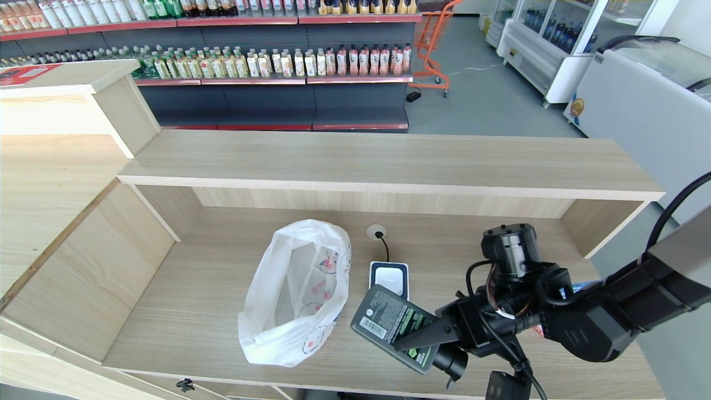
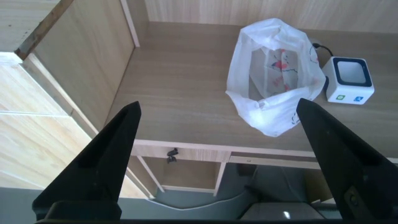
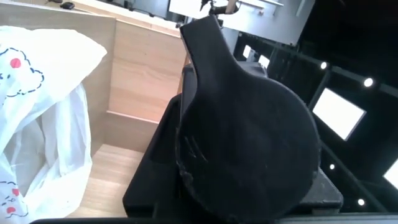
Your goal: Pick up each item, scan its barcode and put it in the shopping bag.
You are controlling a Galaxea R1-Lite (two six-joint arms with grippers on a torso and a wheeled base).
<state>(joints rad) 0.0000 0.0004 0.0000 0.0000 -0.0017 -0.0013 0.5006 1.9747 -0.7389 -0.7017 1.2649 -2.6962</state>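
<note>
A light wood tabletop (image 1: pixel 194 289) sits recessed below a raised ledge. On it stands a white plastic shopping bag (image 1: pixel 297 294) with red print, its mouth open and facing upward. Just beside the bag, on the robot's right, is a small white barcode scanner (image 1: pixel 389 278), its black cable (image 1: pixel 383 247) running to a round hole in the tabletop.

The right pincer (image 1: pixel 414 336) is clamped on a flat dark grey packet (image 1: pixel 383 319) with green markings. The packet is held tilted above the tabletop, partly overlapping the scanner's near edge, with its white barcode label on the upturned face.

The left pincer (image 2: pixel 217 106) hangs with fingers wide apart, holding nothing, out of the head camera's view, away from the bag.
</note>
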